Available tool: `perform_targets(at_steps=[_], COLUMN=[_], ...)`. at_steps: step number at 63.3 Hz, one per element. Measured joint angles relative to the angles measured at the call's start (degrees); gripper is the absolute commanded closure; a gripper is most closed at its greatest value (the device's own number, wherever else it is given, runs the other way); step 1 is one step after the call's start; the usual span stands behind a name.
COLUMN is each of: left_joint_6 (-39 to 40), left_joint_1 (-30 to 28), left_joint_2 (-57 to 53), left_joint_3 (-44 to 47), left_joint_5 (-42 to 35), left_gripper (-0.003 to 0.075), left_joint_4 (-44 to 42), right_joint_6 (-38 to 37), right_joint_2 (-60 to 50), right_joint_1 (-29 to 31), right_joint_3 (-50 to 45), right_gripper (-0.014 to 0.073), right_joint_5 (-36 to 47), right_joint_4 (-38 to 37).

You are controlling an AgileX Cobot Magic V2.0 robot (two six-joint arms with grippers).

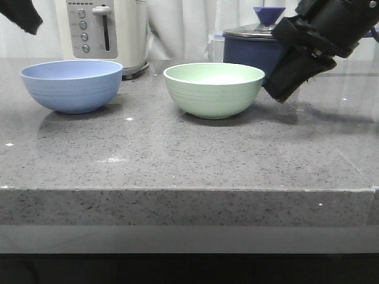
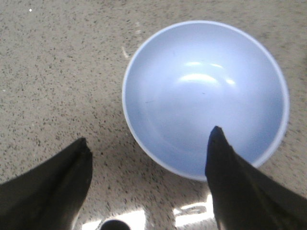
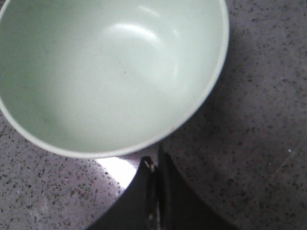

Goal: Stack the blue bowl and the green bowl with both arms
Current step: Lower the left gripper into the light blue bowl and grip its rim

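Counter: a speckled grey stone worktop (image 1: 189,160) with a thick front edge carries both bowls, which stand well apart and upright.
Green bowl: the round, matte, pale mint-green bowl (image 1: 214,89) with faint ridges sits just beside the right gripper, on that gripper's left in the front view; nothing is inside it.
Right gripper: the dark, blocky right gripper (image 3: 154,168) slants down close to the green bowl's rim without touching it; its two fingers are pressed together, holding nothing.
Blue bowl: the round, matte, pale periwinkle-blue bowl (image 1: 71,84) rests below the left gripper, empty.
Left gripper: the black left gripper (image 2: 148,143) hangs over the blue bowl with fingers spread wide, one fingertip (image 2: 218,139) over the bowl's near rim, the other over bare counter.
Behind: a dark navy lidded saucepan (image 1: 251,50) stands past the right gripper; a cream toaster (image 1: 103,29) stands behind the blue bowl.
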State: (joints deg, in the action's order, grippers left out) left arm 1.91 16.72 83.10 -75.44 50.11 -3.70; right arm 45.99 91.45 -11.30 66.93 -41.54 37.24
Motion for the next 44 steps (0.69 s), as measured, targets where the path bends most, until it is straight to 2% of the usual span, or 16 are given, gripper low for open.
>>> perform_targets(at_steps=[17, 27, 39, 44], left_joint_6=[2.04, 2.07, 2.07, 1.95], left_joint_1=[-0.98, -4.14, -4.75, -4.75], left_joint_2=[8.93, 13.76, 16.60, 17.40], left_joint_3=[-5.71, -7.64, -7.82, -7.91], left_joint_5=[1.94, 1.63, 0.14, -0.95], left_gripper=[0.0229, 0.0229, 0.0230, 0.0263], left_joint_4=[-1.08, 2.42, 5.57, 6.49], right_joint_6=[0.00, 0.00, 0.00, 0.00], right_joint_2=[0.00, 0.00, 0.00, 0.00], right_joint_1=[0.00, 0.00, 0.00, 0.00], right_joint_3=[0.00, 0.00, 0.00, 0.00], right_gripper=[0.0657, 0.0657, 0.0657, 0.0657], right_joint_5=[0.00, 0.00, 0.00, 0.00], right_joint_4=[0.04, 0.04, 0.13, 0.13])
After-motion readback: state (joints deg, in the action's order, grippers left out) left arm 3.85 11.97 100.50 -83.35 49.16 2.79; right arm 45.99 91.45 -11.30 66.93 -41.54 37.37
